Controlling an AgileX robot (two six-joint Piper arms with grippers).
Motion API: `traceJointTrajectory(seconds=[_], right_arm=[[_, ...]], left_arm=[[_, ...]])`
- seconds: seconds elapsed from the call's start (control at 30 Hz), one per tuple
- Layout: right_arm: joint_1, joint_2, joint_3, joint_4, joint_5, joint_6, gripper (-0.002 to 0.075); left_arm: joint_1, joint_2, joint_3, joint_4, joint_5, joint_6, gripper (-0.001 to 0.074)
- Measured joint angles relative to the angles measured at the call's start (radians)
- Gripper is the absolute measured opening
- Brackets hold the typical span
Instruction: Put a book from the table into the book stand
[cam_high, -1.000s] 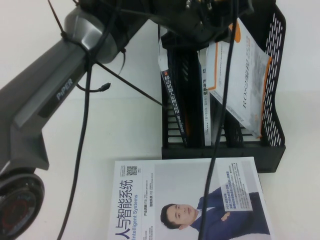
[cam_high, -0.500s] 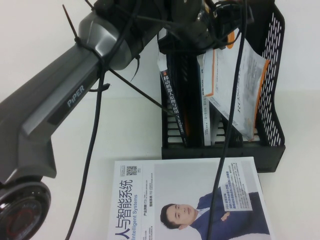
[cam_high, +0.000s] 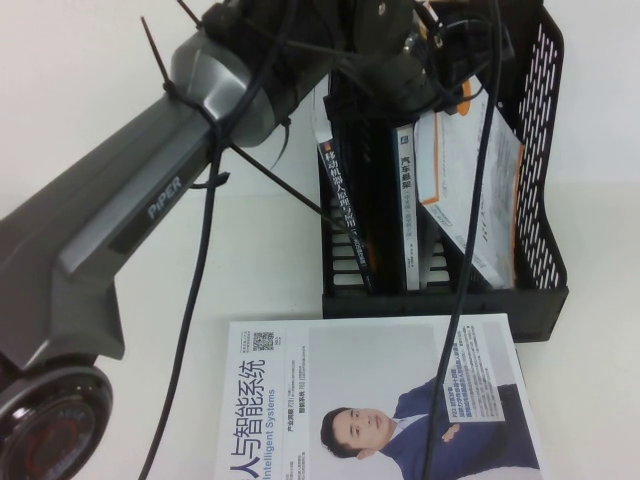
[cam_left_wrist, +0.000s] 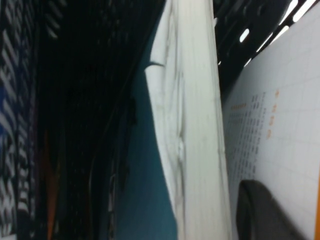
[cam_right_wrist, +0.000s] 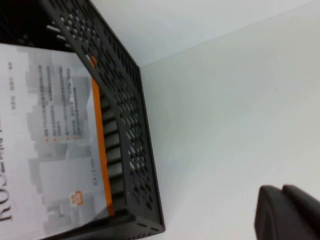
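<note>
My left gripper (cam_high: 438, 60) reaches over the black mesh book stand (cam_high: 548, 160) and is shut on a white book with orange edging (cam_high: 478, 190), which leans in the stand's right compartment. In the left wrist view one dark finger (cam_left_wrist: 265, 212) presses on the book's white cover (cam_left_wrist: 280, 115) beside its page edges (cam_left_wrist: 195, 125). A dark book (cam_high: 345, 200) and a white-spined book (cam_high: 407, 205) stand in the left compartments. My right gripper (cam_right_wrist: 289, 212) is shut and empty over the white table, beside the stand's outer wall (cam_right_wrist: 125, 125); it is outside the high view.
A large magazine with a man in a blue suit (cam_high: 380, 400) lies flat on the table in front of the stand. My left arm (cam_high: 130, 220) and its cables cross the left half of the high view.
The left arm has moved right and the white and orange book has gone down into the right compartment and stands more upright.
</note>
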Motion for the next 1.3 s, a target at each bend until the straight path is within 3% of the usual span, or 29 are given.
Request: traceJointTrajectory(seconds=[0.47,0.57,0.73,0.83,1.03,1.2,1.3], right_arm=[[0.004,0.000,0.000,0.133,0.064,-0.144,-0.0001],[0.004,0.000,0.000,0.191,0.103,-0.228,-0.0001],[0.004,0.000,0.000,0.364,0.212,-0.443,-0.0001],[0.004,0.000,0.000,0.477,0.293,-0.591,-0.0001],[0.048,0.000,0.000,0.556,0.383,-0.798,-0.0001],[0.269,0.000,0.000,0.508,0.293,-0.901,-0.0001],[0.428,0.000,0.000,0.391,0.177,-0.899,0.0000]], left_arm=[[-0.005,0.055,0.000,-0.011,-0.102,0.138,0.0113],[-0.005,0.059,0.000,-0.027,-0.160,0.199,0.0185],[0.004,0.059,-0.002,-0.051,-0.244,0.315,0.0409],[0.004,0.059,-0.002,-0.057,-0.265,0.345,0.0453],[0.004,0.041,-0.002,-0.054,-0.330,0.425,0.0409],[0.006,-0.044,-0.002,-0.003,-0.379,0.447,0.0297],[0.006,-0.109,-0.002,0.060,-0.377,0.449,0.0268]])
